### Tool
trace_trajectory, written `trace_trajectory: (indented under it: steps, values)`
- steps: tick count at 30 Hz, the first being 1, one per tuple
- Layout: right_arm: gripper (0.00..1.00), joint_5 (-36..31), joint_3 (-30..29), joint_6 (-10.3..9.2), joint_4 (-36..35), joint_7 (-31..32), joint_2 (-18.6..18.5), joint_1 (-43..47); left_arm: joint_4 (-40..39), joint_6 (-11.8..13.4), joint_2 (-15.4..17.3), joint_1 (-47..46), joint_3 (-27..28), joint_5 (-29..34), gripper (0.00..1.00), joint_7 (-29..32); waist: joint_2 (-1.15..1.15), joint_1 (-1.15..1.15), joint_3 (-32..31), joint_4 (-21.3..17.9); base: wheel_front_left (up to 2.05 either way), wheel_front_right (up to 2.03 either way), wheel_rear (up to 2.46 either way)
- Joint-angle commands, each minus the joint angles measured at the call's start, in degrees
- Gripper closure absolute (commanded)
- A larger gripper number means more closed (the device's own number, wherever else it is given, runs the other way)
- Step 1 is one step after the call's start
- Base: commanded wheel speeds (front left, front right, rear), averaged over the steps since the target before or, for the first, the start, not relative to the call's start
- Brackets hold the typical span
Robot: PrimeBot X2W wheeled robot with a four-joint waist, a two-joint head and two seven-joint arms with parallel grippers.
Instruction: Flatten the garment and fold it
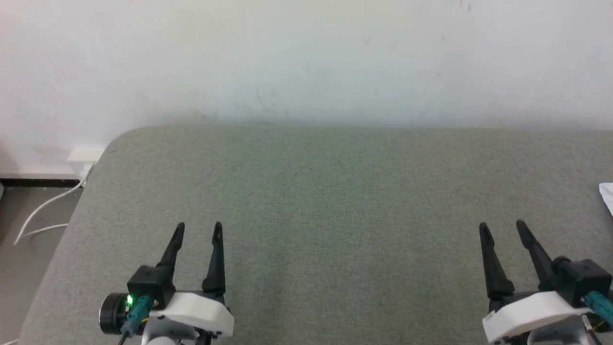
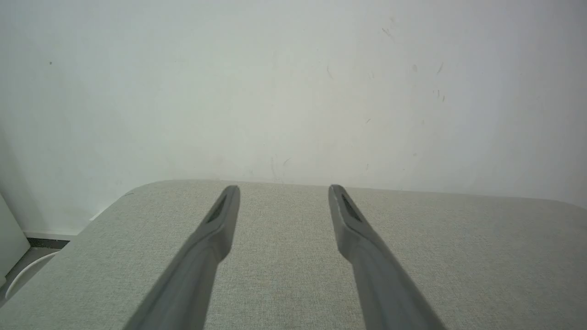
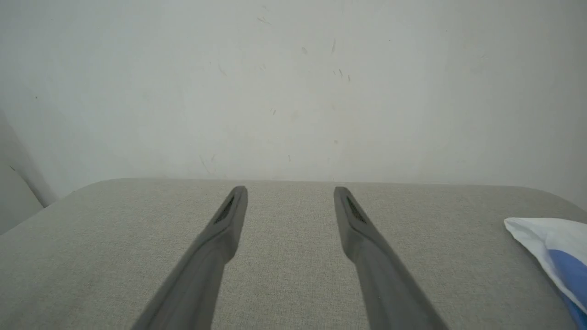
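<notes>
Since the garment (image 1: 607,195) only pokes in as a white corner at the far right edge of the head view, pretty much everything hinges on one thing: it lies off to the robot's right, well apart from both claws, with nothing of it on the bare middle of the table (image 1: 306,191). Left claw (image 1: 199,225) sits low on the left and right claw (image 1: 501,224) low on the right, both with fingers spread wide and nothing between them, pointing toward the wall (image 1: 306,57). Right wrist view gives a better look: the claw (image 3: 290,189) points straight ahead and the garment (image 3: 543,236) lies to the right of it, white fabric with a blue patch, running out of frame. Left wrist view has its claw (image 2: 284,189) over plain grey table, fingers apart too. So the right arm is clearly nearer, and I'd guess the thing is already set aside there, with both arms only left to draw back and close. Long axis? Honestly can't tell, too little of it shows. Flattening and folding both look done. Side note, a white cable (image 1: 43,211) trails on the floor off the left edge.
</notes>
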Motion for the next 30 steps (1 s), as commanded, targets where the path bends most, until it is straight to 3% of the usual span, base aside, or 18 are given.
trace_trajectory:
  steps: [1,14,15,30]
  values:
    - [0.0,0.83,0.26,-0.05,0.43,-0.63,0.2,1.08,0.06,0.23,-0.24,1.25,0.02,-0.45,0.0,-0.27,0.0,0.01,-0.56,0.23,0.0,0.0,0.0]
    - [0.0,1.73,0.95,-0.05,1.51,-1.43,0.23,2.12,-0.05,0.14,-0.27,3.94,0.82,-0.93,0.0,-0.27,0.0,0.01,-0.86,0.56,0.0,0.0,0.0]
    - [1.0,1.36,0.96,0.0,1.41,-1.14,0.04,1.64,-0.04,0.0,-0.06,3.37,0.67,-0.58,1.0,0.01,0.0,0.01,-0.89,0.55,0.0,0.0,0.0]
    - [1.0,1.32,1.0,0.01,1.39,-0.97,0.01,1.59,-0.11,0.01,-0.03,3.34,0.65,-0.51,1.0,0.19,0.0,0.02,-0.78,0.48,0.0,0.0,0.0]
